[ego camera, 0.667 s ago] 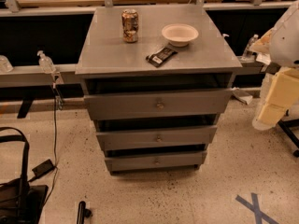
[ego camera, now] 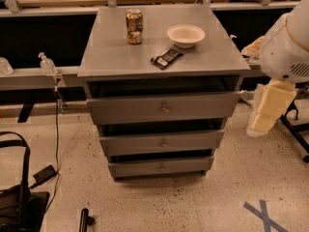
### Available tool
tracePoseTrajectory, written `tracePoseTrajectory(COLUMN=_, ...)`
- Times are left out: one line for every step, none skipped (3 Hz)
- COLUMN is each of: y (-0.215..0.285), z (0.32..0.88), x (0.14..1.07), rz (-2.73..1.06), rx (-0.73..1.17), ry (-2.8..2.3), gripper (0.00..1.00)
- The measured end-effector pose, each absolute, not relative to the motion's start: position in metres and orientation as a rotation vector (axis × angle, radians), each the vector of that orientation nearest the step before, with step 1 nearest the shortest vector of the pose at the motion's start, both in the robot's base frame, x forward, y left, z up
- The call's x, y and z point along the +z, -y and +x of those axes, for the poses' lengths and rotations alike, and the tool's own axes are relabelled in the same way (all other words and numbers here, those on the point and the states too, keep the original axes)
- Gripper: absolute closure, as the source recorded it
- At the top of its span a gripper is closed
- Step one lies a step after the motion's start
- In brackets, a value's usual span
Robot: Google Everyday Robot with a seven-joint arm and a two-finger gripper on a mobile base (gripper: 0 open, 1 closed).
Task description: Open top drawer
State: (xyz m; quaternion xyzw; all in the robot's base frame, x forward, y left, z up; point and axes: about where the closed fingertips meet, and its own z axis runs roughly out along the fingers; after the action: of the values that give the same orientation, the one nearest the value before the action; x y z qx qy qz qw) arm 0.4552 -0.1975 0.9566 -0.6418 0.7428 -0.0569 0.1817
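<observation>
Three grey metal drawers stack under a flat grey cabinet top (ego camera: 116,57), the wide round-knobbed top drawer (ego camera: 125,109) uppermost. The cream gripper (ego camera: 265,115) hangs to its right, apart, its state untellable. A white round bowl (ego camera: 186,35) rests above.

The cabinet top (ego camera: 111,52) holds 1 can (ego camera: 134,26), 1 bowl (ego camera: 186,35), 1 dark bar (ego camera: 166,58); gripper (ego camera: 260,120) hangs beside it.
</observation>
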Motion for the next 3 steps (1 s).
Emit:
tracePoseTrajectory(y=0.157, z=0.473, x=0.915, rz=-1.931, rx=-0.205, ry=-1.935, gripper=0.00)
tracePoseTrajectory(y=0.149, z=0.487, x=0.919, rz=-1.889, rx=-0.242, ry=-1.885, gripper=0.00)
tracePoseTrajectory(y=0.149, z=0.487, x=0.920, rz=-1.888, rx=-0.243, ry=-1.886, gripper=0.00)
